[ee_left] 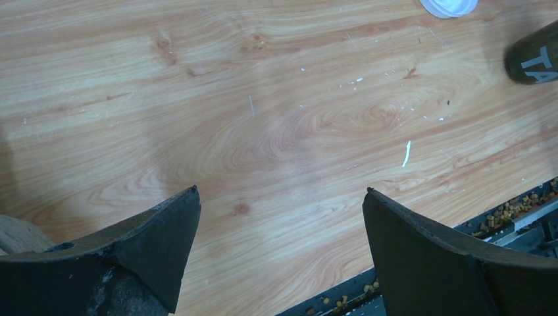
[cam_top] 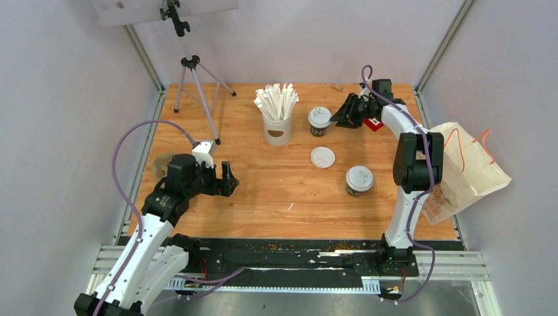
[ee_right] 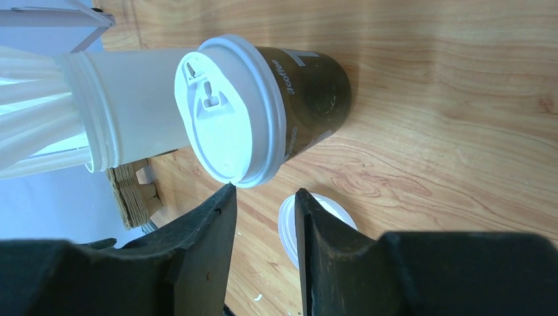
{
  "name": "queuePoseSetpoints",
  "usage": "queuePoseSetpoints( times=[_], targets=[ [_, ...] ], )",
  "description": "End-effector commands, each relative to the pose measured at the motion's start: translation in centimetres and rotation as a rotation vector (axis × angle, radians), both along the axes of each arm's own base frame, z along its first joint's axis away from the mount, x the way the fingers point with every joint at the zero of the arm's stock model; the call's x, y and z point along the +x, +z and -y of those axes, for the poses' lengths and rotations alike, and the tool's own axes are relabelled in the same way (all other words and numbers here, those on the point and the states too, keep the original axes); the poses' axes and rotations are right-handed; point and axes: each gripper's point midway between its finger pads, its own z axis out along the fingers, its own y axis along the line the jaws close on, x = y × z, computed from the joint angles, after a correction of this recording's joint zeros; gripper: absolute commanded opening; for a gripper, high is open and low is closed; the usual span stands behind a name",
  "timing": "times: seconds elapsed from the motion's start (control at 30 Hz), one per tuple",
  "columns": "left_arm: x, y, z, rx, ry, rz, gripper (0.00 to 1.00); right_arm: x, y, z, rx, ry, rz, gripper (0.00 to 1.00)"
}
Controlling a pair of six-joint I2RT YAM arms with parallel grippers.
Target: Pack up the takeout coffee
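Two dark brown coffee cups with white lids stand on the wooden table. The far cup is next to the white cup of sticks; the near cup is right of centre. My right gripper sits just right of the far cup, its jaws a narrow gap apart and empty. In the right wrist view the far cup is just beyond the gripper, not between the fingers. My left gripper is wide open and empty over bare wood at the left. The near cup's side shows at the top right.
A loose white lid lies between the two cups; it also shows in the right wrist view. A beige pulp carrier sits at the left edge, partly behind my left arm. A paper bag hangs off the right edge. A tripod stands at the back left.
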Motion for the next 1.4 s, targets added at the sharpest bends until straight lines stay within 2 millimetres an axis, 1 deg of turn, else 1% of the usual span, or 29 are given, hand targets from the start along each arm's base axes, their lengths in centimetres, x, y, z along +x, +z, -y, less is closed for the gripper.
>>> queuePoseSetpoints(
  times=[0.0, 0.1, 0.2, 0.3, 0.33, 0.37, 0.4, 0.43, 0.53, 0.6, 0.63, 0.7, 0.77, 0.8, 0.87, 0.93, 1.03, 1.13, 1.17, 1.27, 1.37],
  targets=[
    [0.5, 1.4, 0.1, -0.005, -0.006, 0.048, 1.00, 0.3, 6.6, 0.4, -0.032, 0.010, 0.146, 0.39],
    [0.3, 1.9, 0.2, -0.014, -0.015, 0.069, 1.00, -0.9, 9.7, 0.5, -0.047, 0.025, 0.178, 0.41],
    [0.2, 2.3, 0.3, -0.027, -0.023, 0.094, 1.00, -2.3, 13.8, 1.0, -0.088, 0.026, 0.234, 0.43],
    [0.1, 2.7, 0.4, -0.034, -0.031, 0.110, 1.00, -4.0, 17.4, 2.4, -0.180, -0.009, 0.284, 0.44],
    [0.1, 2.7, 0.5, -0.035, -0.035, 0.110, 1.00, -4.7, 18.4, 3.1, -0.224, -0.030, 0.296, 0.45],
    [0.1, 2.8, 0.5, -0.037, -0.038, 0.113, 1.00, -5.6, 19.7, 3.9, -0.273, -0.039, 0.319, 0.48],
    [0.1, 2.8, 0.6, -0.038, -0.040, 0.114, 1.00, -6.6, 20.6, 4.7, -0.330, -0.040, 0.332, 0.52],
    [0.1, 2.9, 0.6, -0.040, -0.042, 0.116, 1.00, -7.5, 21.4, 5.7, -0.398, -0.048, 0.346, 0.56],
    [0.0, 3.1, 0.6, -0.044, -0.046, 0.125, 1.00, -10.6, 24.0, 9.2, -0.597, -0.115, 0.368, 0.62],
    [-0.1, 3.3, 0.6, -0.047, -0.046, 0.136, 1.00, -12.4, 26.7, 11.0, -0.694, -0.159, 0.415, 0.67],
    [-0.1, 3.4, 0.6, -0.049, -0.046, 0.141, 1.00, -13.3, 27.7, 11.8, -0.739, -0.174, 0.434, 0.69],
    [-0.2, 3.6, 0.7, -0.053, -0.050, 0.150, 1.00, -15.0, 29.0, 14.0, -0.859, -0.211, 0.455, 0.74],
    [-0.2, 3.8, 0.7, -0.055, -0.054, 0.158, 1.00, -16.6, 29.6, 16.3, -0.985, -0.265, 0.465, 0.79],
    [-0.3, 3.9, 0.7, -0.058, -0.057, 0.165, 1.00, -17.4, 29.5, 17.1, -1.035, -0.268, 0.473, 0.83],
    [-0.3, 4.1, 0.8, -0.063, -0.060, 0.173, 1.00, -18.6, 29.1, 19.1, -1.140, -0.315, 0.448, 0.89],
    [-0.4, 4.0, 0.9, -0.066, -0.069, 0.170, 1.00, -20.0, 28.0, 21.3, -1.210, -0.362, 0.367, 0.91],
    [-0.4, 3.8, 1.1, -0.066, -0.079, 0.162, 1.00, -21.2, 26.4, 22.1, -1.236, -0.353, 0.290, 0.92],
    [-0.4, 3.7, 1.2, -0.067, -0.083, 0.152, 1.00, -22.4, 25.6, 23.7, -1.275, -0.376, 0.225, 0.96],
    [-0.4, 3.6, 1.2, -0.067, -0.083, 0.148, 1.00, -22.6, 25.5, 24.3, -1.269, -0.391, 0.213, 0.96],
    [-0.4, 3.4, 1.3, -0.066, -0.090, 0.138, 1.00, -22.6, 25.0, 24.5, -1.223, -0.399, 0.200, 0.99],
    [-0.3, 3.0, 1.3, -0.062, -0.091, 0.120, 1.00, -22.6, 24.1, 25.7, -1.280, -0.398, 0.133, 1.00]
  ],
)
